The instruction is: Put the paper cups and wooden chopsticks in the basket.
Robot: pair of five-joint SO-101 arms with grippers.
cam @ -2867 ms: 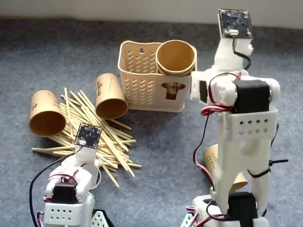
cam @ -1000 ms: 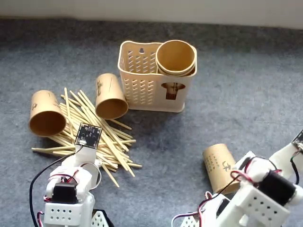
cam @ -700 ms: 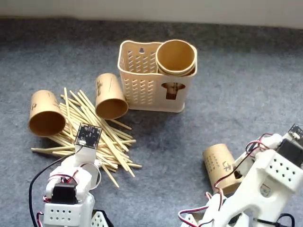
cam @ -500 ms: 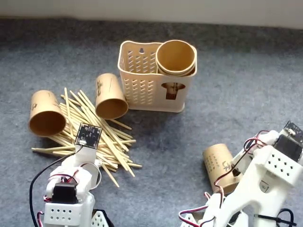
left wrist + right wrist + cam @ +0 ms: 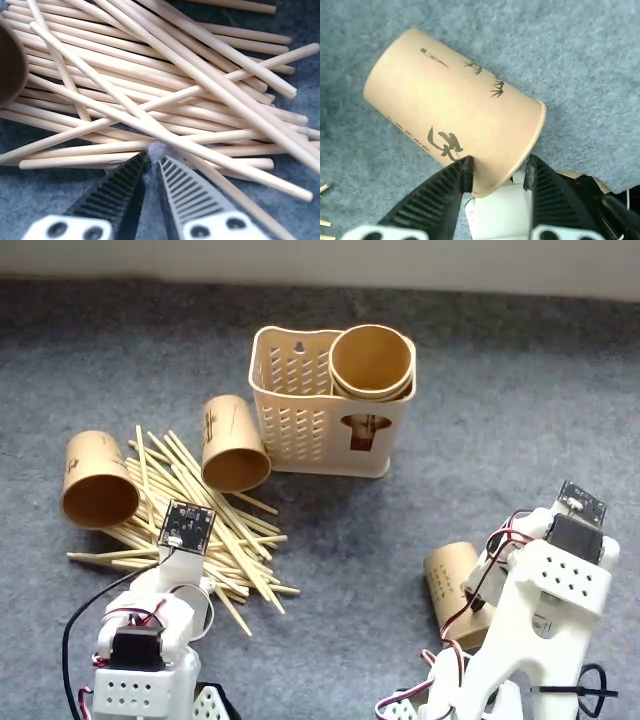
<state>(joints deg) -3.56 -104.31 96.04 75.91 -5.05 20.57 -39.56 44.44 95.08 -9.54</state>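
Note:
A beige perforated basket point(image 5: 290, 400) stands upright at the back with stacked paper cups point(image 5: 371, 360) in it. Two paper cups point(image 5: 235, 445) point(image 5: 95, 480) lie on their sides beside a loose pile of wooden chopsticks point(image 5: 215, 520). My left gripper point(image 5: 151, 155) hangs shut and empty just over the near edge of the chopsticks point(image 5: 165, 95). A further paper cup point(image 5: 452, 585) lies on its side at the front right. My right gripper point(image 5: 497, 172) is open, its fingers straddling the lower rim of this cup point(image 5: 450, 115).
Everything rests on grey carpet point(image 5: 350, 530). The left arm's wrist camera point(image 5: 187, 527) sits over the chopstick pile. The right arm's white body point(image 5: 550, 585) covers the front right corner. A brown cup edge point(image 5: 9, 65) borders the chopsticks in the left wrist view.
The right arm has come away from the basket and lowered to the front right, settling over the lying cup. The left arm has not moved.

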